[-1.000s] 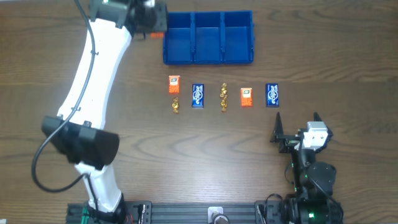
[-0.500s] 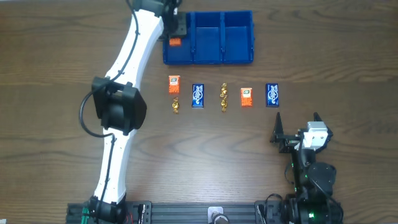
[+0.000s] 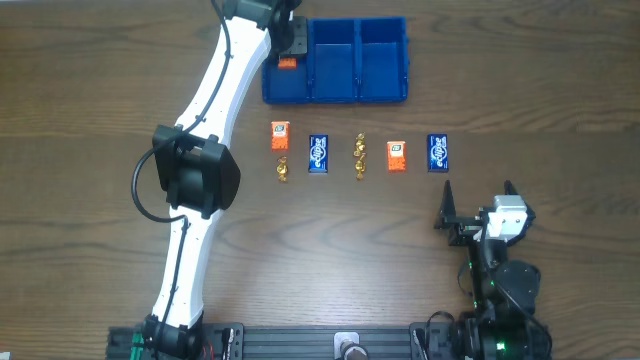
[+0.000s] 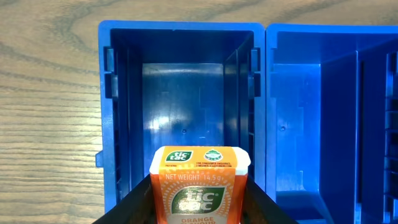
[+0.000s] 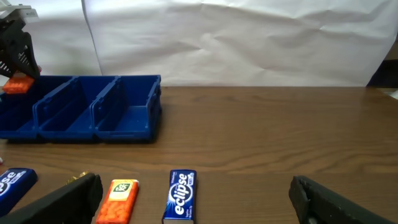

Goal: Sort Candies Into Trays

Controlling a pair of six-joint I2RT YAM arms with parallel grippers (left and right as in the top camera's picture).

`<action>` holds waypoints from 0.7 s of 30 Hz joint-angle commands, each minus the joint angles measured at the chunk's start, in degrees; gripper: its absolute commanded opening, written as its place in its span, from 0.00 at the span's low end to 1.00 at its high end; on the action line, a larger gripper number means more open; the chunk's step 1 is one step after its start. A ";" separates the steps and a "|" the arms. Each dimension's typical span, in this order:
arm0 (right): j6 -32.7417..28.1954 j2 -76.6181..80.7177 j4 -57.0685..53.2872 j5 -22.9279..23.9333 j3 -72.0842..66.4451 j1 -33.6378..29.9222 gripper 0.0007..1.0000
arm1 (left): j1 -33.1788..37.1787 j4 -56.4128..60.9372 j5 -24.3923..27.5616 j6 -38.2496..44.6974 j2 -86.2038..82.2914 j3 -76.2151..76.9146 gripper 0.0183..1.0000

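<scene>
Near tray — candy row on table, perhaps seven pieces.

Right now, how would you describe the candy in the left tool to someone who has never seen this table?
Find the blue three-bin tray at the table's far side. The left tool hangs over its left-end bin, shut on an orange mint box. The other two orange mint boxes lie flat in the row on the wood; this one is held above the tray.

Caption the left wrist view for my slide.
Left gripper holds an orange candy box over the blue tray's end compartment.
</scene>
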 commanded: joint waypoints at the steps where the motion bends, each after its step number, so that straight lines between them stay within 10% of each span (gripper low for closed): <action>1: -0.44 -0.42 -0.13 -0.33 -0.26 -0.24 1.00 | 0.15 -0.04 -1.92 0.79 0.13 1.42 0.26; 12: -0.44 -0.42 -0.13 -0.33 -0.26 -0.24 1.00 | 0.15 -0.20 -3.21 0.74 0.11 1.42 0.68; 21: -0.44 -0.42 -0.13 -0.33 -0.28 -0.24 1.00 | -2.40 -2.32 -6.58 0.74 -13.31 -3.06 0.71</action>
